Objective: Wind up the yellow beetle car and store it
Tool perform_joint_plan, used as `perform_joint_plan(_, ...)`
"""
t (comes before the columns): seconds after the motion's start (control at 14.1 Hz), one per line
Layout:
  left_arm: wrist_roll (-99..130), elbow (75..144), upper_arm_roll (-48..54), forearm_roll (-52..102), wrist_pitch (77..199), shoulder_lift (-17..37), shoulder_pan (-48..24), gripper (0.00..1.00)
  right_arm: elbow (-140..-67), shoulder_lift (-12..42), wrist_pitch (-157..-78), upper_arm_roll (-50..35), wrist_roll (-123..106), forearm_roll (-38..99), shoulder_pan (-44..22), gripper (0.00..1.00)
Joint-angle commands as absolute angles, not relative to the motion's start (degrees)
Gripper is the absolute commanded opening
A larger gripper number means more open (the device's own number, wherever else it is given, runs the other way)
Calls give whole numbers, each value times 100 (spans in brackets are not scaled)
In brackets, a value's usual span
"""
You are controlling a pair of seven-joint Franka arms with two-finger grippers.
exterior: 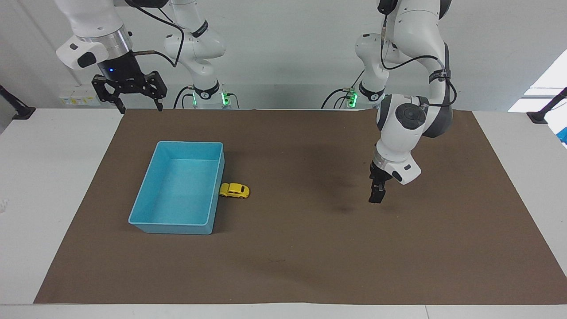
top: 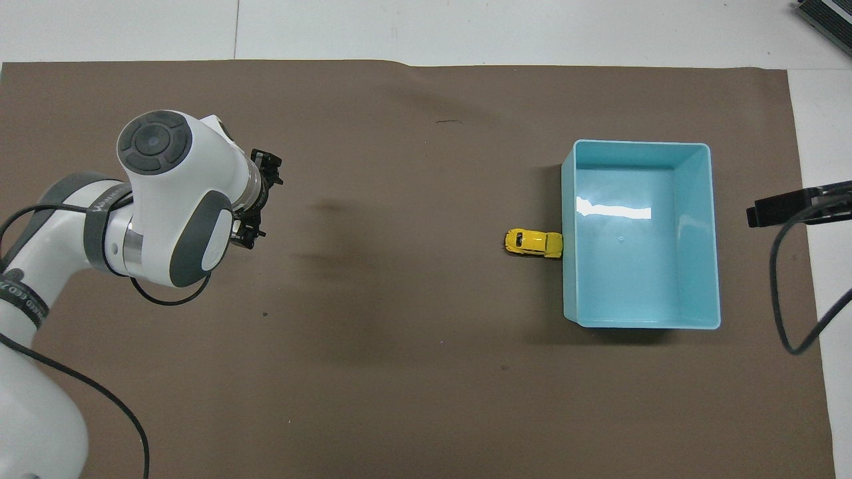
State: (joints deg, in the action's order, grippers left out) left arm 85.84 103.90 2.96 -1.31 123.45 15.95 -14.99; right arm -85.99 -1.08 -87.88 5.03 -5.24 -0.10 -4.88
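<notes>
The yellow beetle car [exterior: 234, 190] stands on the brown mat with one end against the outer wall of the light-blue bin [exterior: 190, 142], on the bin's side toward the left arm's end. It also shows in the overhead view [top: 532, 242] beside the bin [top: 639, 142]. The bin is empty. My left gripper [exterior: 376, 197] hangs empty, low over the mat, well apart from the car toward the left arm's end; it also shows in the overhead view [top: 247, 237]. My right gripper [exterior: 141, 107] waits open and empty, high over the mat's side edge, beyond the bin.
The brown mat [exterior: 310, 257] covers most of the white table. A dark part of the right gripper [top: 785, 207] shows just past the bin in the overhead view, with a cable under it.
</notes>
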Motion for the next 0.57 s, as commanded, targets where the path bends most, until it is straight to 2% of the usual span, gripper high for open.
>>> perform_joint_plan(0.0,7414,10398,351,-220,12112,1222,-1284,100,-8622,-176,-8771,510,-448,158,-457,100)
perform_joint_plan(0.21,5350,10389,334,-220,11787,1029,-1248,100,-8622,-176,-8771,510,-448,158,-457,100)
perform_joint_plan(0.5,3223,10362,334,-211,11480,713,-854,100,-8622,-176,-8771,510,-448,150,-457,100)
